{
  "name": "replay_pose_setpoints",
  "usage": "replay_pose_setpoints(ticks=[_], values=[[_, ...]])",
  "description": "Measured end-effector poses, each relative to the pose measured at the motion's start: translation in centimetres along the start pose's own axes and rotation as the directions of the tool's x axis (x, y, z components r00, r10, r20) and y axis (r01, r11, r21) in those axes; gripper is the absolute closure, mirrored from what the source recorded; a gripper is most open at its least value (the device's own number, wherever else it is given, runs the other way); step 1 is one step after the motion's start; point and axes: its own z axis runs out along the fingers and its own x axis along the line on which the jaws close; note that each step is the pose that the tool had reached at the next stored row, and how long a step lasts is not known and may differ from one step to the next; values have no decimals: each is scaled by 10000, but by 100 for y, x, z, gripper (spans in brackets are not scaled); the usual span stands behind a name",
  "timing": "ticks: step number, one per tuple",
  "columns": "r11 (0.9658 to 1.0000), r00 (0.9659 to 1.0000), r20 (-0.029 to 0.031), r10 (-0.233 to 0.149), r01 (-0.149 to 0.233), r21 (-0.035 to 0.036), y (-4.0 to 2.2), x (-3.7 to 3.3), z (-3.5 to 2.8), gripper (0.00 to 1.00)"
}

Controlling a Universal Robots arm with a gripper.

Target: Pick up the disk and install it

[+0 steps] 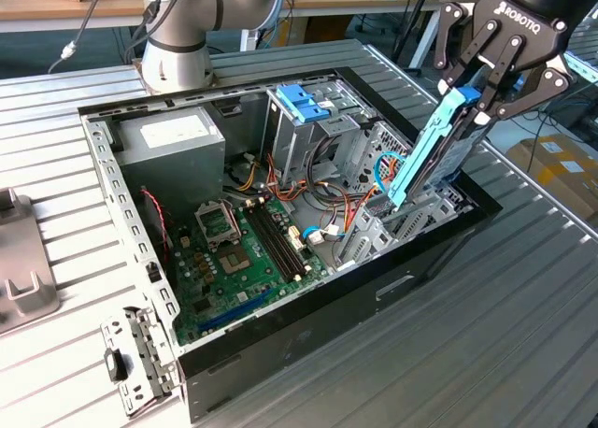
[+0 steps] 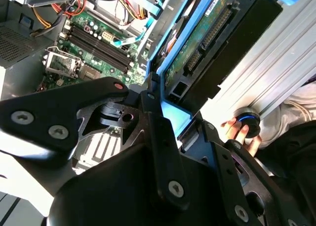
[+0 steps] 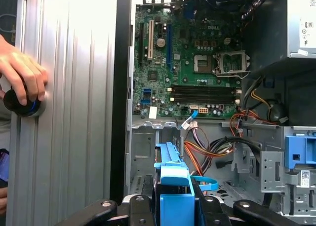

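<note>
Black two-finger gripper (image 1: 481, 90) clenched on the flat silver hard drive in light blue plastic rails (image 1: 425, 157) -- drive tilted, lower end at the metal drive bay (image 1: 402, 224), exterior view's right of the open black computer case (image 1: 308, 339); you'd best square the rails to the bay -- no forcing; mind the blue cable (image 1: 381, 171) just beside.

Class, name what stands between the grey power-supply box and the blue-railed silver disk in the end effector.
In the exterior view, a metal drive cage topped by a blue plastic bracket stands between the grey power-supply box and the blue-railed silver disk.
</note>
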Motion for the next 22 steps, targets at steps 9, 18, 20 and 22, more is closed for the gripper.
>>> replay_pose_setpoints(ticks=[9,18,20,22], values=[[10000,10000,-54,4,-4,-2,-124,3,1,63],[10000,10000,-92,6,-6,-2,-204,4,2,63],[10000,10000,-73,4,-4,1,-196,5,2,63],[10000,10000,-47,0,0,0,-132,6,9,63]])
